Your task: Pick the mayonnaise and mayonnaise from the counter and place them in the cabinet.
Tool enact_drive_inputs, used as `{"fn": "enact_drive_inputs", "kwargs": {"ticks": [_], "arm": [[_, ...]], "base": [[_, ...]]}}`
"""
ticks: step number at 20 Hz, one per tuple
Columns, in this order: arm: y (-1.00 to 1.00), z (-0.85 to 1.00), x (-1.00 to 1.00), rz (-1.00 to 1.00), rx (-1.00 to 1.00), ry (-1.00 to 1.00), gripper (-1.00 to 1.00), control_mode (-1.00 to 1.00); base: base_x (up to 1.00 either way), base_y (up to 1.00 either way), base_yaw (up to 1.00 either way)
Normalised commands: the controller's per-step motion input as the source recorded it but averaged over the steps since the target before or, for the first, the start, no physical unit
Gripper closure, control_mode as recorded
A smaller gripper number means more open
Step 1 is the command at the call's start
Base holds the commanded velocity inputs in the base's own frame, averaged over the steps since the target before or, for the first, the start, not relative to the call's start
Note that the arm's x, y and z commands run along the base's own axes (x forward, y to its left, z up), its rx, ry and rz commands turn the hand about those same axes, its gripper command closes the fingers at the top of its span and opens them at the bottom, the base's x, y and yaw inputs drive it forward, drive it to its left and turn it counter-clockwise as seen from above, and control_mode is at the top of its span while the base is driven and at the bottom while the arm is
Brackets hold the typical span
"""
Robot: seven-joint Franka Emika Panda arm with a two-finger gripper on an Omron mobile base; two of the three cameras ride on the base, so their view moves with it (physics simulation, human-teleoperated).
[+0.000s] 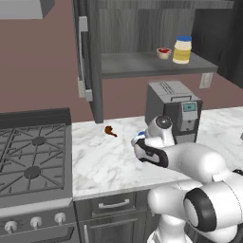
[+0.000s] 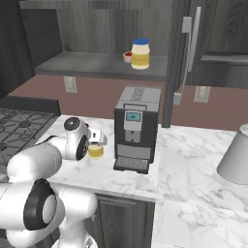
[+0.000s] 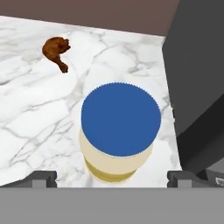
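While the gripper [image 3: 112,177] hung open above the mayonnaise jar [image 3: 119,131] beside the coffee machine [image 3: 197,87], lowering straight seemed wise.

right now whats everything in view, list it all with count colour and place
mayonnaise jars: 2, cream with blue lids; one on the cabinet shelf, one on the counter under the gripper
bowl: 1, white with red filling, on the shelf beside the jar
coffee machine: 1, grey, on the counter
chicken drumstick: 1, brown, on the counter
stove: 1, dark, left of the counter
cabinet: 1, dark grey, door open
gripper: 1, dark tips either side of the counter jar, open
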Motion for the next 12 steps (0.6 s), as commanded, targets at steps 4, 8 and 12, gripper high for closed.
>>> {"fn": "enact_drive_inputs", "kwargs": {"ticks": [4, 8, 12], "arm": [[0.0, -0.08, 0.14, 0.0, -0.07, 0.0, -1.0, -1.0], [0.0, -0.15, 0.12, 0.0, -0.06, 0.0, -1.0, -1.0], [0.0, -0.22, 0.17, 0.0, -0.05, 0.0, -1.0, -1.0]], "base": [[0.0, 0.0, 0.0], [0.0, 0.0, 0.0], [0.0, 0.0, 0.0]]}}
